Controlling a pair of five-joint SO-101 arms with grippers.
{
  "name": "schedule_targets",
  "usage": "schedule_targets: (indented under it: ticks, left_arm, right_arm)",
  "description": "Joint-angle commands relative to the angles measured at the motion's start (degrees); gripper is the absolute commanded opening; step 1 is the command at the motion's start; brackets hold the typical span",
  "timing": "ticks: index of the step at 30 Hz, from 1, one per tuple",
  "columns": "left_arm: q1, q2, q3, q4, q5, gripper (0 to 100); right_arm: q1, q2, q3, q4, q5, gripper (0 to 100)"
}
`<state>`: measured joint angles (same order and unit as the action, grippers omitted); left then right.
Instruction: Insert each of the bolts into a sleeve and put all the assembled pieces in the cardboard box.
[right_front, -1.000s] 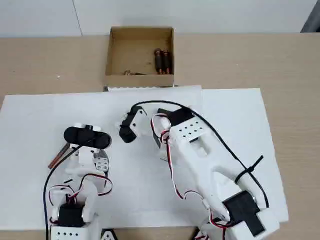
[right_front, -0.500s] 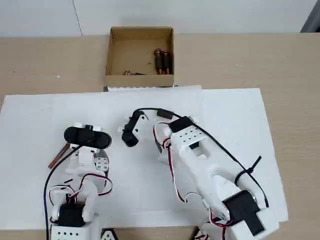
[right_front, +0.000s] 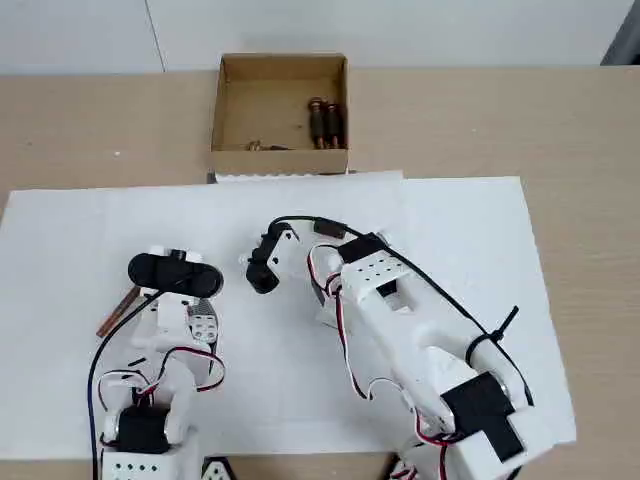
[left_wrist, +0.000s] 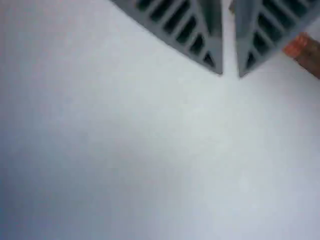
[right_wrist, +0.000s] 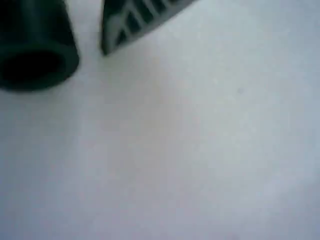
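Left pincer (left_wrist: 229, 74): tips are nearly together with nothing clamped; the bolt (left_wrist: 302, 47) lies just beside it on the white sheet (right_front: 460, 220).
Right pincer (right_front: 262, 268): state cannot be told; a dark tube (right_wrist: 35, 55) is seen close by.
Risk: the bolt may be rolled aside if nudged by the closed tips.
High view: the cardboard box (right_front: 280, 160) is located, with assembled pieces (right_front: 325, 122) inside.
Left wrist view: the narrow tip gap is resolved.

Bolt (left_wrist: 305, 47) cut off at edge, dark tube (right_wrist: 32, 45) blurred, cropped
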<state>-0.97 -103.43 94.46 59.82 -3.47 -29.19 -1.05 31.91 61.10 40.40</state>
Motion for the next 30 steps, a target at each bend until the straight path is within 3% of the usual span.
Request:
schedule_targets:
  ticks: [1,6,17,30]
  left_arm:
    - [-0.18,-0.70,-0.31,-1.41,0.00,1]
    - [-0.18,-0.70,-0.31,-1.41,0.00,1]
    - [-0.18,-0.70,-0.31,-1.41,-0.09,1]
    - [-0.18,-0.70,-0.31,-1.49,-0.18,1]
  right_arm:
    - [0.75,1.01,-0.26,-2.51,0.62,17.4]
    - [0.84,2.15,-0.26,-2.51,0.44,0.5]
    - [0.75,-4.53,-5.01,3.74,-2.64,0.6]
    - [9.19,-7.34,-33.76,33.01,-18.02,0.4]
